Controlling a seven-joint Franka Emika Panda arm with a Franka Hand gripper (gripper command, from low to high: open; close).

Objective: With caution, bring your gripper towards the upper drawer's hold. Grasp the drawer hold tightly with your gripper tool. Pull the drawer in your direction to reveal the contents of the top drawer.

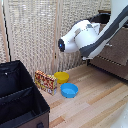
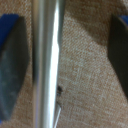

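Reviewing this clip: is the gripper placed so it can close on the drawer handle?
Probably yes. In the wrist view the metal handle bar stands between the open fingers, nearer one finger, with nothing between them and the bar.

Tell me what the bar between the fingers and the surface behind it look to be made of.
Handle bar: probably brushed metal, silvery with a long pale sheen down its length. Drawer front behind it: looks like coarse woven fabric or rattan, tan with a fine criss-cross texture. The end effector stands open around the bar.

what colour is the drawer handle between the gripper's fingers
Shiny silver metal handle, against woven tan fabric; clearest in the wrist view.
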